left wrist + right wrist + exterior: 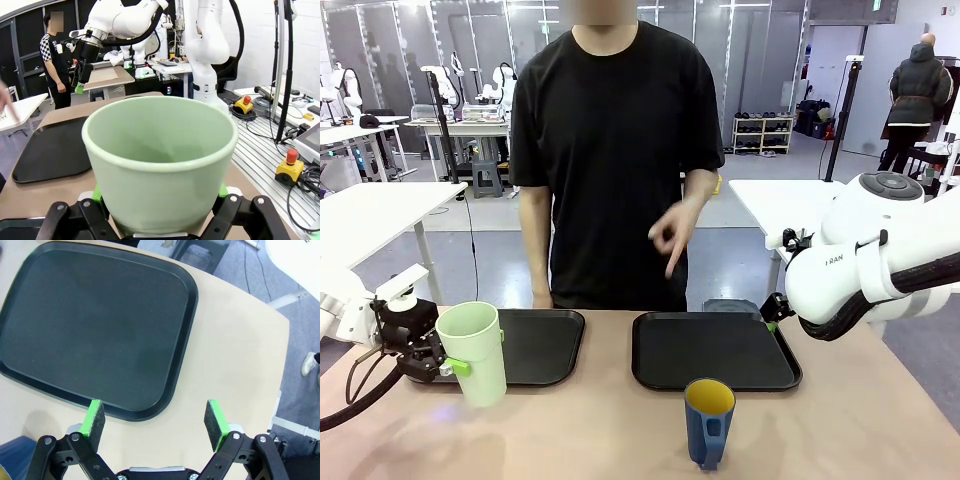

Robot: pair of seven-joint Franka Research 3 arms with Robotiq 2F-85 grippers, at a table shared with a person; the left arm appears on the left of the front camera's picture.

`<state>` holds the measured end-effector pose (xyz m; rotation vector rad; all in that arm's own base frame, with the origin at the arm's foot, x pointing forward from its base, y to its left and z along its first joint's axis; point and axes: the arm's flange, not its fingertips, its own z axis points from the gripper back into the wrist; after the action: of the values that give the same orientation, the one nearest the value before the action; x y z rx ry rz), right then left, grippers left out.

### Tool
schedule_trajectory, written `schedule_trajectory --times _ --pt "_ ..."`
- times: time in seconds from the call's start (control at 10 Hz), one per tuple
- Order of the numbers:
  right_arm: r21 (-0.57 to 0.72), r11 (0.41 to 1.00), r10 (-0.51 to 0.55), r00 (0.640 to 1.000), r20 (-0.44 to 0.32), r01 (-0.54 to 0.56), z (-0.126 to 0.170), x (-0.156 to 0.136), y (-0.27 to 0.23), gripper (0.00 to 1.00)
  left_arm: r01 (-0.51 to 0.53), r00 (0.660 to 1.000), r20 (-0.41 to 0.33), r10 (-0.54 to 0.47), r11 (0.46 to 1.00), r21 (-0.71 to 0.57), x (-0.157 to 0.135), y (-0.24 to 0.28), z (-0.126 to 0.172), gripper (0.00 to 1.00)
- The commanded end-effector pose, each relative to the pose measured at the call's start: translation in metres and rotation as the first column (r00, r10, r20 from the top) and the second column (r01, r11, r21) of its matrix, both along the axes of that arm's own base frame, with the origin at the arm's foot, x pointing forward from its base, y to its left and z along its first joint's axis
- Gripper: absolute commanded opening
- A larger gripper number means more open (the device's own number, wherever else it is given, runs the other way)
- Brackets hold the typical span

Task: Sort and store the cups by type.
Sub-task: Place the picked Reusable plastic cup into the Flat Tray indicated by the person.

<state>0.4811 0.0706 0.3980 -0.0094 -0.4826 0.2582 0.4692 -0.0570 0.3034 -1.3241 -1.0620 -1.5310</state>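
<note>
Pinching the pale green cup point(472, 352) low on its wall, the left gripper point(160, 199) is pressing its green pads point(98, 192) against opposite sides of it. The cup is leaning a little, mouth up, and is being held up in the air, showing in front of the near left part of the left tray point(542, 345). The tray behind it is lying flat and bare.

The right gripper point(155, 419) is hanging with its jaws spread wide and nothing between them. Its fingertips point(216, 419) are pointing down at bare tabletop, just beside a rounded corner of the right tray point(95, 325), whose dark floor is carrying nothing. In the front view this gripper is showing at the tray's far right corner.

The blue mug point(708, 420) with the yellow inside is standing upright on the table, just in front of the right tray's near edge and well apart from both grippers, its handle facing the camera.

Across the table a person in a black shirt is standing between the two trays, one hand point(670, 238) raised at waist height with a finger pointing downward.
</note>
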Motion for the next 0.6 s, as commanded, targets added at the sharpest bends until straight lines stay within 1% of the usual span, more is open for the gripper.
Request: schedule_trajectory --times 0.0,0.3,0.4,0.5 --pt "-0.003 1.000 0.003 1.000 0.001 -0.003 -0.0009 -0.0011 -0.0002 1.00 0.018 1.000 0.006 -0.018 1.000 -0.005 0.0005 0.0016 0.0015 0.41" --pt "-0.003 1.000 0.003 1.000 0.001 -0.003 -0.0009 -0.0011 -0.0002 1.00 0.018 1.000 0.006 -0.018 1.000 -0.005 0.0005 0.0016 0.0015 0.41" --pt "-0.003 1.000 0.003 1.000 0.001 -0.003 -0.0009 -0.0011 -0.0002 1.00 0.000 1.000 0.000 0.000 1.000 0.000 0.0000 0.0000 0.0000 0.88" --pt "-0.003 1.000 0.003 1.000 0.001 -0.003 -0.0009 -0.0011 -0.0002 1.00 -0.023 1.000 0.007 0.023 0.999 0.027 0.0006 -0.0053 0.0043 0.88"
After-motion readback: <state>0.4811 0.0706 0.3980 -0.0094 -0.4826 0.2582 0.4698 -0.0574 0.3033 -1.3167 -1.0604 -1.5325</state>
